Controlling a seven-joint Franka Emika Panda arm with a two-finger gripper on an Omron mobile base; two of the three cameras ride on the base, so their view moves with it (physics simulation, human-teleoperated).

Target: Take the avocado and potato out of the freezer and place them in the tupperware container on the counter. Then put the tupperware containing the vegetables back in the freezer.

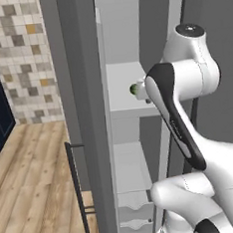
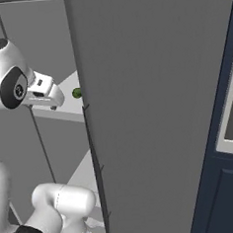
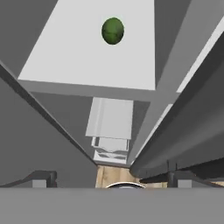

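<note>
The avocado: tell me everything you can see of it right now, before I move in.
The avocado is a small, dark green, glossy rounded fruit, whole as far as shows. It sits on a pale grey shelf inside the open freezer, towards the front, nothing else touching it. In both base views the arm or the cabinet side partly hides it. The gripper is open and short of it.

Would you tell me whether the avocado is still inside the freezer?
Inside: the avocado sits on a pale freezer shelf, untouched.
</note>
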